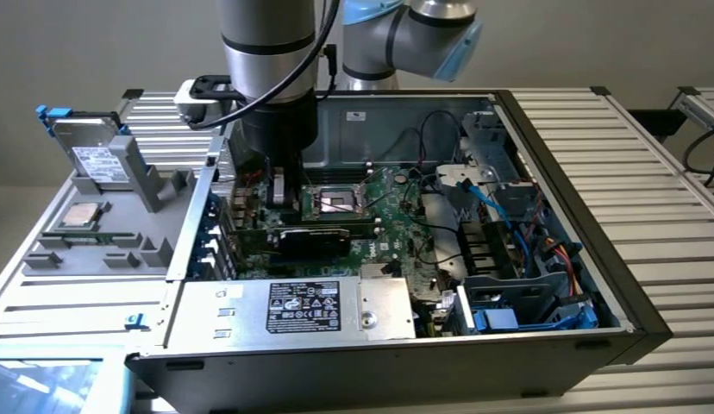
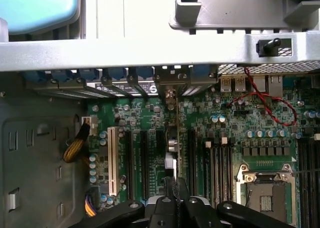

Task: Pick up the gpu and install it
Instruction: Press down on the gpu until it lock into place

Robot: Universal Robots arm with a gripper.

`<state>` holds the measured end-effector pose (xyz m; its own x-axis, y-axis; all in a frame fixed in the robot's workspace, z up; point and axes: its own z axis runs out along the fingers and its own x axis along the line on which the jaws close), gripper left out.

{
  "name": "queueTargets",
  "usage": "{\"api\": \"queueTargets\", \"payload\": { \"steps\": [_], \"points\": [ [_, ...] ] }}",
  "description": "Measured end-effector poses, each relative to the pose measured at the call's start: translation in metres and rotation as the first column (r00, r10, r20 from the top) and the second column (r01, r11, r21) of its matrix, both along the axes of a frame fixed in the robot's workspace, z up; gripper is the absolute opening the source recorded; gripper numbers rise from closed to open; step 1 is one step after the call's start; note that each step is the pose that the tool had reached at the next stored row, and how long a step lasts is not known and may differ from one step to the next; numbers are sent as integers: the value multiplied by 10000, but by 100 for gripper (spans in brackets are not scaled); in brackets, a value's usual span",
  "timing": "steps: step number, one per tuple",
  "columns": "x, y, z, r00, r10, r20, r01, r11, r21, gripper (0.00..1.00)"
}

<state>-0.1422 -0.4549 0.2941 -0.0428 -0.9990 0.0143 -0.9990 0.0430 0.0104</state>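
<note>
Pincer (image 2: pixel 176 200) upright, gripping nothing

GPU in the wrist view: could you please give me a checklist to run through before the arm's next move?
1. Gripper closed on the gpu: no.
2. Gpu upright and parallel to the expansion slots: ok.
3. Gpu's connector edge fully down in its slot: cannot tell.
4. Gpu's end bracket lined up at the case's rear wall: cannot tell.
5. Red wire lies apart from the gpu: ok.
</note>
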Motion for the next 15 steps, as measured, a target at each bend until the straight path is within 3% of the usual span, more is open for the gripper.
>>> {"api": "queueTargets", "payload": {
  "steps": [2, 8, 12, 15],
  "points": [
    [-24, 11, -18, 10000, -4, 83, 4, 10000, -1, 12],
    [-52, 67, -108, 9999, -23, 109, 23, 10000, -19, 12],
    [-90, 67, -139, 9997, -24, 225, 25, 10000, -33, 12],
    [-101, 70, -174, 9997, -30, 262, 31, 10000, -54, 12]
  ]
}}
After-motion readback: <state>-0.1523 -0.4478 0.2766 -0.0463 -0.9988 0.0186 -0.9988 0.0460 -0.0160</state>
